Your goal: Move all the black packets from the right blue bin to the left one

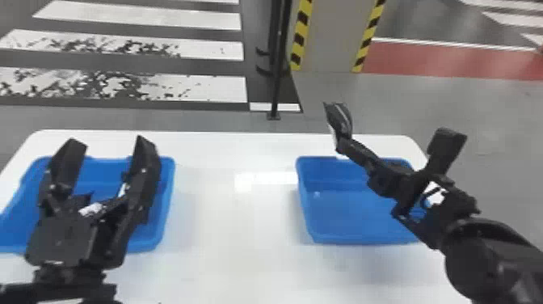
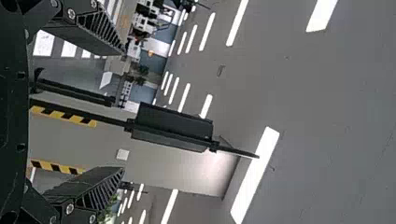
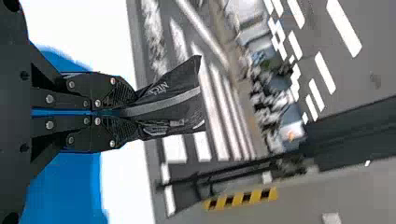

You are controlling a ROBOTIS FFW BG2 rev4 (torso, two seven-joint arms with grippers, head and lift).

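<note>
Creased black packet [image 3: 175,105] — pale-striped, flared — pinched in the right gripper [image 1: 344,146].

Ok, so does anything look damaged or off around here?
Beyond the table, the white floor stripes look blotchy, dark patches breaking them up like worn paint. Otherwise nothing stands out: the blue bins sit upright, and the black packet in the right tool shows no obvious tear.

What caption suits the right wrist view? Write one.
Right gripper pinching a black packet's end, blue bin in background.
</note>
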